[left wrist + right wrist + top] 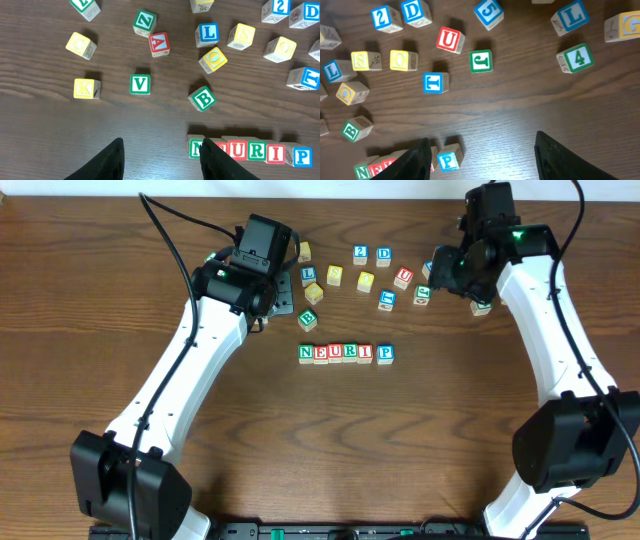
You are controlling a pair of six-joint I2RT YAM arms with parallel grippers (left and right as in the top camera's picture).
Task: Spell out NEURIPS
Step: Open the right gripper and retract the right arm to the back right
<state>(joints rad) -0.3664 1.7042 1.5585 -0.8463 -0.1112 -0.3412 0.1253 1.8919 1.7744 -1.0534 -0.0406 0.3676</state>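
A row of wooden cubes reads N (306, 352), E (321, 353), U (336, 352), R (351, 352), I (366, 353), with a blue P (385, 353) a small gap to the right. A yellow S cube (334, 275) lies loose behind the row; it also shows in the left wrist view (242, 36) and the right wrist view (365, 60). My left gripper (272, 305) (162, 145) is open and empty, left of and behind the row; one finger hides most of the E. My right gripper (440, 272) (482, 140) is open and empty, above the table right of the P (448, 161).
Several other letter and number cubes lie scattered behind the row: green B (308, 320), blue L (309, 274), yellow Q (365, 280), blue 2 (360, 253), blue D (383, 254), red U (403, 277), blue T (387, 299). Green V (140, 84) and yellow K (86, 88) lie under the left arm.
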